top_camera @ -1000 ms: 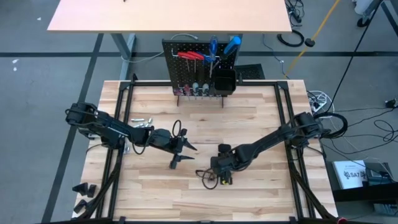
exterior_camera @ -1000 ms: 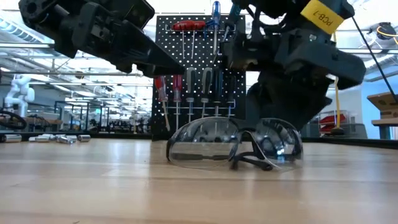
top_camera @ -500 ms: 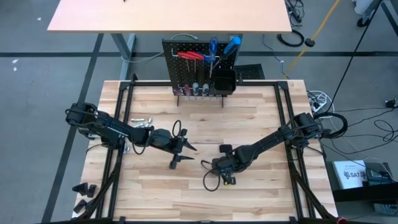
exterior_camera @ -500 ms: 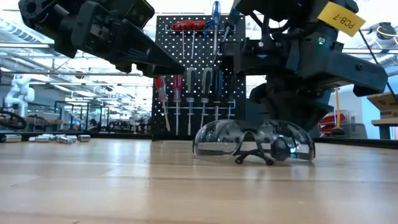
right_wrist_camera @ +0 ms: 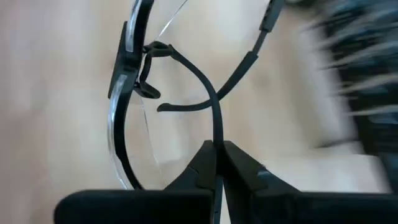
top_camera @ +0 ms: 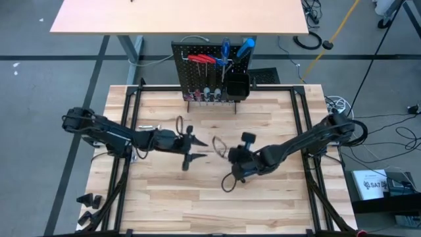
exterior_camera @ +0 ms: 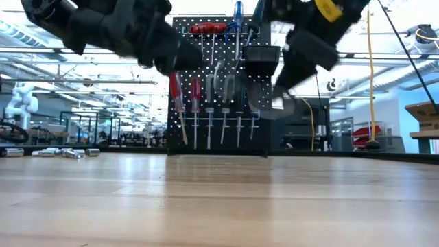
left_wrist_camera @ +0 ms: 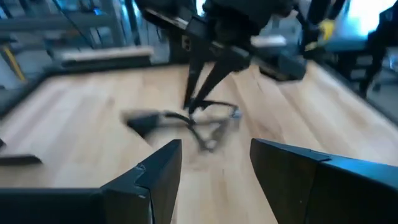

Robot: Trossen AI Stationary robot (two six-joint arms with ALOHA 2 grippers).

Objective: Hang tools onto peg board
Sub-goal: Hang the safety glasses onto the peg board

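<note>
My right gripper [top_camera: 231, 160] hangs over the middle of the table, shut on the black-framed glasses [right_wrist_camera: 127, 93] with clear lenses. The glasses [left_wrist_camera: 199, 124] are off the wood. Just left of them my left gripper [top_camera: 193, 153] stands open with nothing between its fingers [left_wrist_camera: 214, 171], pointing at the glasses. The peg board [top_camera: 204, 72] stands upright at the table's far edge. On it hang red-handled hex keys [top_camera: 200, 59] and blue-handled screwdrivers [top_camera: 227, 49], and its black bin [top_camera: 237, 85] sits on the right. My right gripper pinches one thin black temple arm [right_wrist_camera: 217, 127] of the glasses between its two fingertips. The fingers [left_wrist_camera: 198, 87] slant down from the table's right side. The glasses are lifted clear of the table and hang tilted at the fingertips, lenses [right_wrist_camera: 134, 137] to one side.
Small silver metal pieces [top_camera: 148, 128] lie on the wood behind my left arm. A black rail frame [top_camera: 299, 131] runs around the tabletop. Bare wood lies between the grippers and the peg board [exterior_camera: 219, 75].
My right gripper first dragged the glasses a short way along the wood. It then rose and went toward the far edge, tipping less steeply. The glasses came off the table with it. My left gripper has risen a little.
</note>
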